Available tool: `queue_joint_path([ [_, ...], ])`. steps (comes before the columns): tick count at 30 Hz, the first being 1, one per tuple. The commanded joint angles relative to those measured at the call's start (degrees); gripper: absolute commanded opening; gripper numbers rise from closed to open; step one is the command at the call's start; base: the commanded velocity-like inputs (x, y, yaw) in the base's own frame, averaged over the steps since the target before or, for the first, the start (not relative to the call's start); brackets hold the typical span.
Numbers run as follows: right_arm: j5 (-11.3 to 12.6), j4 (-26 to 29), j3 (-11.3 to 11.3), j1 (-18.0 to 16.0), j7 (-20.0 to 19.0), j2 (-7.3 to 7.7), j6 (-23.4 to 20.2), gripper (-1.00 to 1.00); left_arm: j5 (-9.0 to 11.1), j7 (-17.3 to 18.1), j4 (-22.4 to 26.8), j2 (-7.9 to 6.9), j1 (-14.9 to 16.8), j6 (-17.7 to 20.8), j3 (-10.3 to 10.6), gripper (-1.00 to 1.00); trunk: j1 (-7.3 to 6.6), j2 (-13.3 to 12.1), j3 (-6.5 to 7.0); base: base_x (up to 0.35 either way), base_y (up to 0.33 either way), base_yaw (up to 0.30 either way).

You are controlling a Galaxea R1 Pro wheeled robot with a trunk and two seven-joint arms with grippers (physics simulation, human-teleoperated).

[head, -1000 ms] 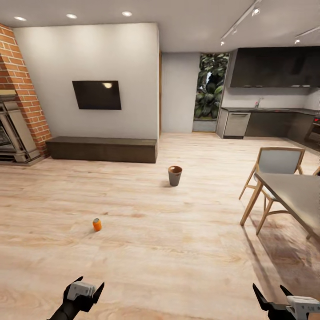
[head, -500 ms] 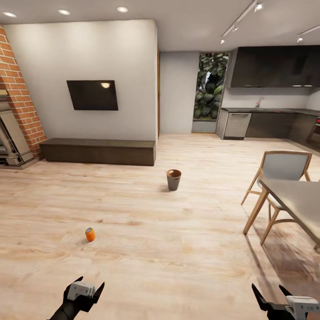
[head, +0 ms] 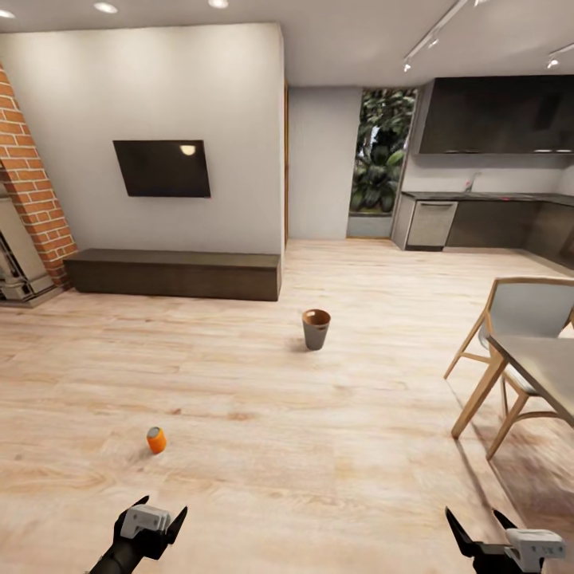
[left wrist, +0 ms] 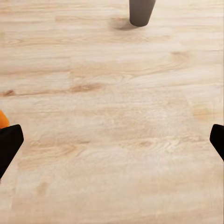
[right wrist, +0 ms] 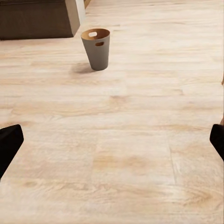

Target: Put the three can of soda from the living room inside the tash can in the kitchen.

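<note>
Rolled forward since the earlier frame, with the view shifted: orange soda can (head: 156,439) nearer, low on the wood floor (head: 319,446), ahead of the left gripper (head: 151,518). Stood well beyond it, the trash can (head: 316,329), upright. Spread wide and empty, both left and right gripper (head: 478,530). Probably light, rigid, slick-walled; best pinched across the mid-body.
</note>
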State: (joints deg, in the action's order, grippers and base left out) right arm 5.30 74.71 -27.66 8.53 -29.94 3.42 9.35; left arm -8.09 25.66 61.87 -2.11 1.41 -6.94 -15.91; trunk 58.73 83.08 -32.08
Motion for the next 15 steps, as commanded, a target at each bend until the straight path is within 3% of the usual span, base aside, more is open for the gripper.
queue_joint_path([
  [1, 0.1, 0.0, 0.1, 0.0, 0.0, 0.0, 0.0, 1.0, 0.0, 0.0, 0.0, 0.0, 0.0, 0.0, 0.0, 1.0, 0.0, 0.0, -0.05, 0.324, 0.075, 0.0],
  [7, 0.3, 0.0, 0.3, 0.0, 0.0, 0.01, 0.1, 1.0, 0.0, 0.0, 0.0, 0.0, 0.0, 0.0, 0.0, 1.0, 0.0, 0.0, -0.14, 0.323, 0.022, 0.0],
  [15, 0.1, 0.0, 0.3, 0.0, 0.0, 0.01, 0.1, 1.0, 0.0, -0.1, 0.0, 0.0, 0.0, 0.0, 0.0, 1.0, 0.0, 0.0, -0.15, 0.307, -0.087, 0.0],
])
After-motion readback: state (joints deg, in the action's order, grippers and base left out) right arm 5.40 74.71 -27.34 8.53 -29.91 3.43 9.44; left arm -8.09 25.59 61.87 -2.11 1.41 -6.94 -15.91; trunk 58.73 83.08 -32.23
